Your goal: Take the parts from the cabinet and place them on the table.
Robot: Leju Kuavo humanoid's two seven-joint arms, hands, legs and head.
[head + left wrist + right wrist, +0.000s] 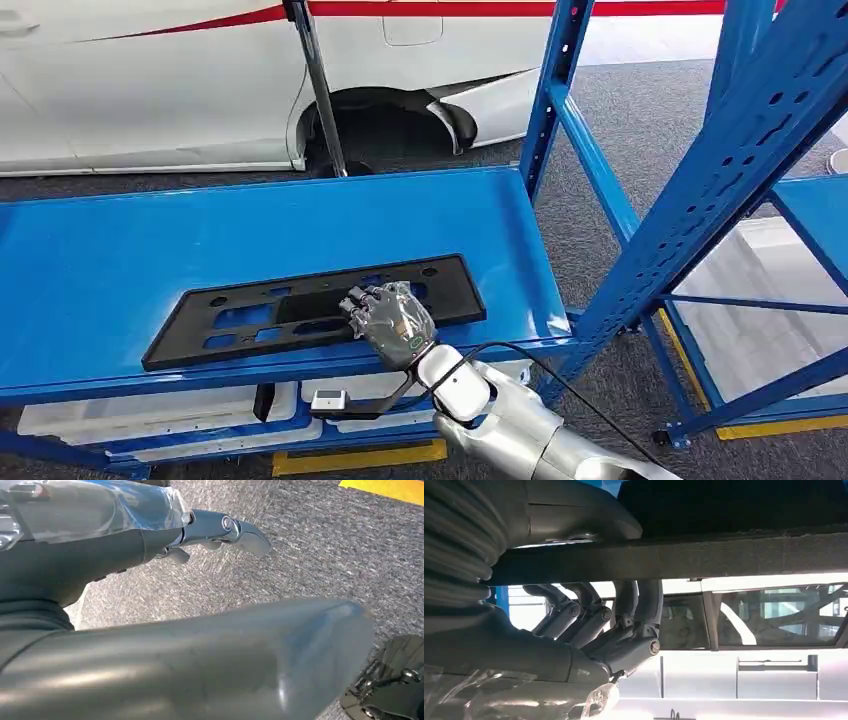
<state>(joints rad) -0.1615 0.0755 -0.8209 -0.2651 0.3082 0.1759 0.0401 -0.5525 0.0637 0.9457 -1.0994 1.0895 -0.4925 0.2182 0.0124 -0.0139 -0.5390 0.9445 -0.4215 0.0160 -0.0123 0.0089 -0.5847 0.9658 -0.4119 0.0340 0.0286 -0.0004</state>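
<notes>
Currently, the black plate [315,308], a long flat plastic panel with rectangular cutouts and small holes, is lying on the blue shelf [120,260], its near edge by the shelf's front. The right hand [392,320] is gripping that edge, thumb one side, fingers [636,610] the other, as the right wrist view is showing. The left hand [150,540] is hanging over grey carpet [310,540], fingers loosely extended, holding nothing.

Broad bare stretches of the glossy blue metal shelf [110,250] lie open left of and behind the long flat black plastic plate [300,308]. To the right, slanted blue perforated steel uprights [745,150] crowd the way. Behind, a white car body [150,90] and a thin grey pole [320,90] wall off the far side.
</notes>
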